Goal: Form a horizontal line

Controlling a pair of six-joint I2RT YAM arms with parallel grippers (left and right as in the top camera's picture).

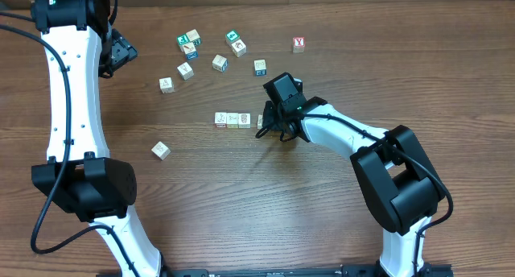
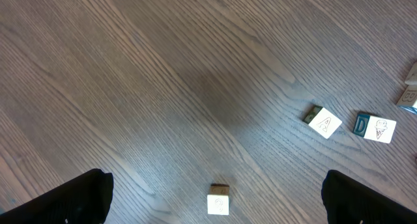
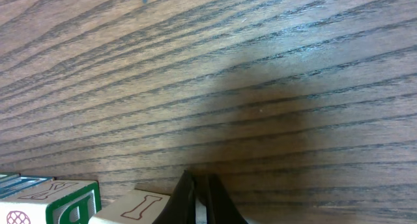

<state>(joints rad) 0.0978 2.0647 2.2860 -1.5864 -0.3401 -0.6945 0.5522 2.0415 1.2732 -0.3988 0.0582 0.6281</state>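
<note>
A row of three pale cubes lies side by side at the table's middle. A fourth cube sits just right of the row, partly hidden by my right gripper. In the right wrist view the gripper is shut with nothing between its fingers. Its tips press against the right side of a cube printed with a red "I", and a green-lettered cube lies left of that. My left gripper hovers open at the far left, high above bare table.
Loose cubes lie scattered at the back: pale ones, teal-faced ones and a red "Y" cube. One more pale cube lies front left.
</note>
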